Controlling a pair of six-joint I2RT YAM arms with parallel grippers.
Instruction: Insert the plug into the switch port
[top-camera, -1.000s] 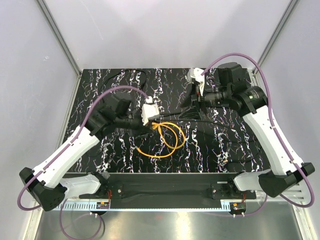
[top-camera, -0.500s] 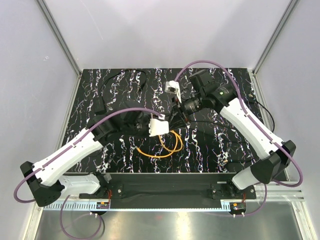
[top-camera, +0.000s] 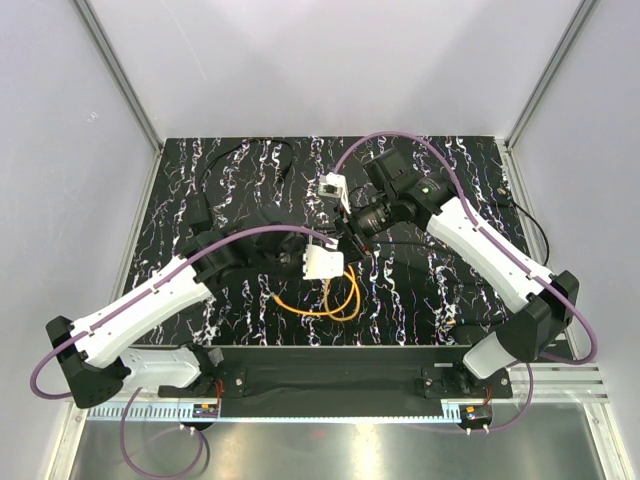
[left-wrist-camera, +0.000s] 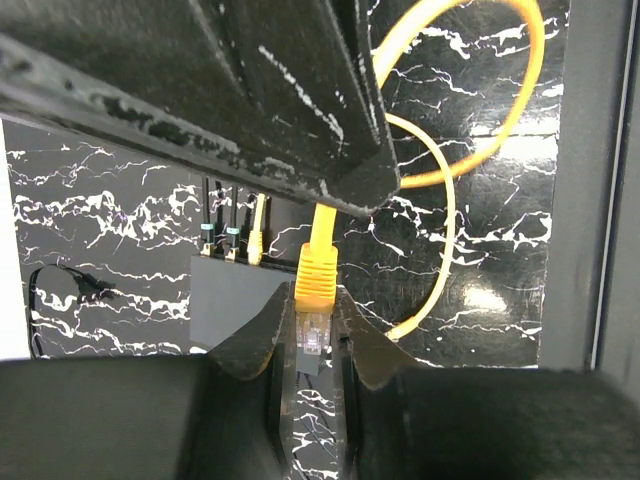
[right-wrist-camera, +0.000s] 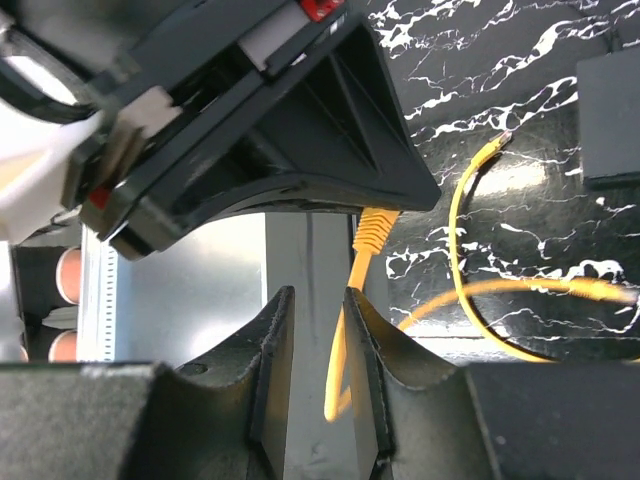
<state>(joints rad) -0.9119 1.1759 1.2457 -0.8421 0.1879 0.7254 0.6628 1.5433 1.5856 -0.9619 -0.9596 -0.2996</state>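
My left gripper (left-wrist-camera: 312, 300) is shut on the plug (left-wrist-camera: 314, 335), a clear connector with an orange boot, held between the pads. The orange cable (top-camera: 320, 300) loops on the table below. The switch (left-wrist-camera: 235, 300), a flat dark box, lies just behind the plug, with two black cables and a thin yellow one in its far edge. Its port does not show. My right gripper (right-wrist-camera: 318, 295) is open, with the orange cable (right-wrist-camera: 345, 340) hanging between its fingers, close to the right one. In the top view the two grippers, left (top-camera: 340, 258) and right (top-camera: 352, 235), meet mid-table.
A small black box (right-wrist-camera: 610, 120) with its own cable lies apart, also at the table's left (top-camera: 200, 212). Black cables run along the back (top-camera: 250, 150) and right (top-camera: 520, 215). A loose yellow cable end (right-wrist-camera: 500, 140) lies near the coil. A metal rail (top-camera: 330, 365) is at the front.
The left gripper has moved right and nearer with the plug. The right gripper has swung left and down from the back right to meet it over the cable.
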